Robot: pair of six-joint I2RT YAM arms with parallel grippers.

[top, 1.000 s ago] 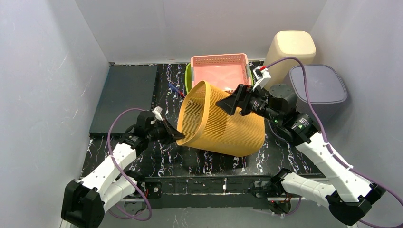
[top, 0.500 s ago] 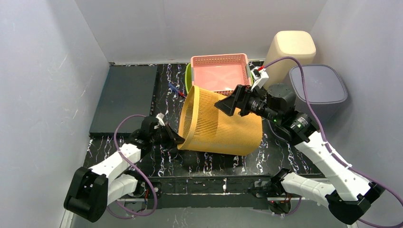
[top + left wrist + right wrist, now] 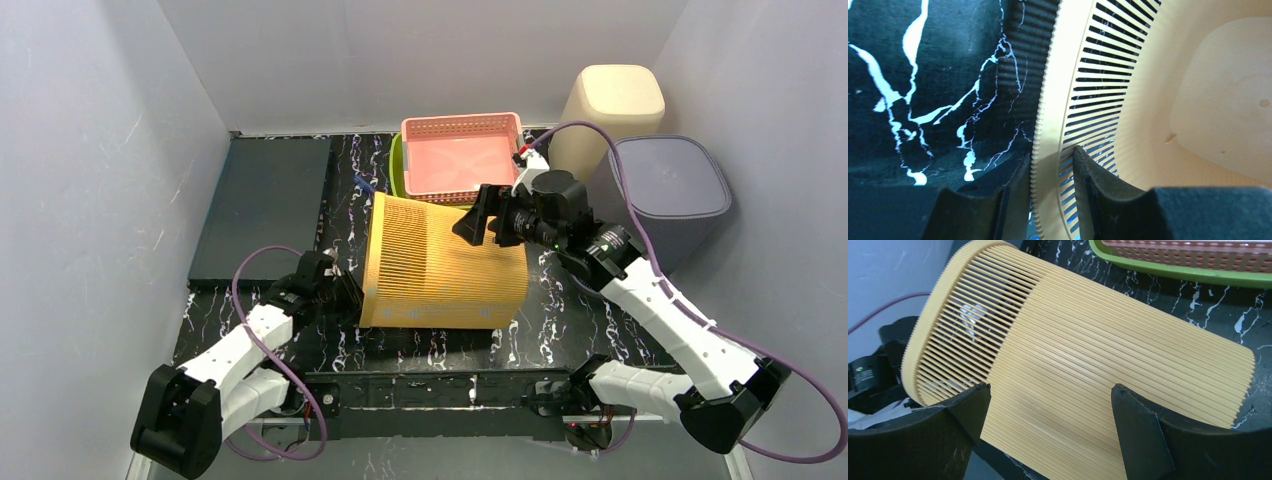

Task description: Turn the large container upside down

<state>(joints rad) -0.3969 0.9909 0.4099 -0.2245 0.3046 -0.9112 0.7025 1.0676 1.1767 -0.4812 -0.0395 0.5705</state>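
nearest the bases, the left gripper (image 3: 345, 292) sits low on the table (image 3: 560, 320) at the mouth of the basket (image 3: 440, 265). in the left wrist view its fingers (image 3: 1013, 190) straddle the basket's rim, one outside over the marbled top and one inside against the slatted wall. the rim runs up between them, and i cannot tell whether they pinch it or stand just loose of it.

the yellow basket lies on its side in the middle of the table. its wide mouth faces left toward that gripper and its closed bottom points right. its lower side rests on the table, and its pale inside and flat bottom fill the right part of the left wrist view.

the right gripper (image 3: 475, 222) hangs over the basket's upper far side, near the closed end. its jaws are spread wide and hold nothing. the right wrist view looks down on the slats, with one finger (image 3: 968, 410) to each side and the basket between and below them.

behind the basket a pink crate (image 3: 462, 155) sits in a green tray (image 3: 396, 165). a pen (image 3: 366, 186) lies just left of the tray, near the basket's far rim. a dark slab (image 3: 262, 205) lies flat on the far left. at the right a grey bin (image 3: 668, 185) stands near a cream bin (image 3: 610, 105), which is farthest back, against the wall.
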